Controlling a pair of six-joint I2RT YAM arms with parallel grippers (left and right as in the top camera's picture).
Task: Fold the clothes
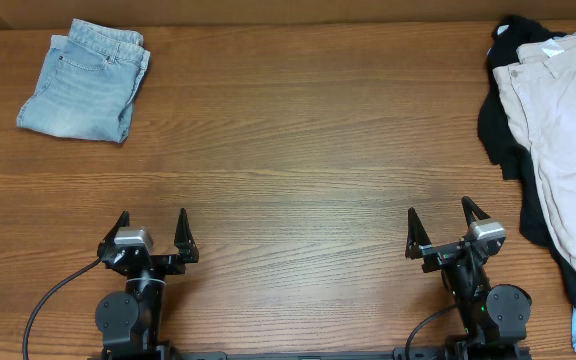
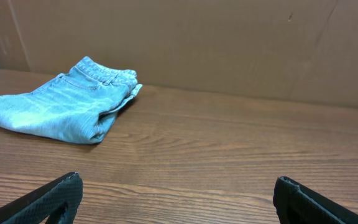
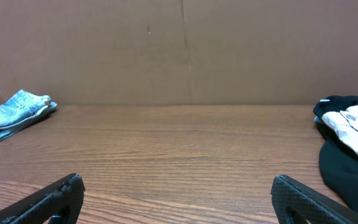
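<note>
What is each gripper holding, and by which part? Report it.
Nothing. The left gripper and right gripper are both open and empty; the clothes lie well apart from them.

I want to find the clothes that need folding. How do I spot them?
Look at the wooden table's right edge. The beige pants lie there, spread out long, on top of a black garment. They are the only beige thing; the blue jeans sit folded far off at the left.

Pale beige clothes (image 1: 568, 150), black garment (image 1: 503, 120), faded light-blue denim (image 1: 83, 80), brown wood-grain table (image 1: 298, 150).
</note>
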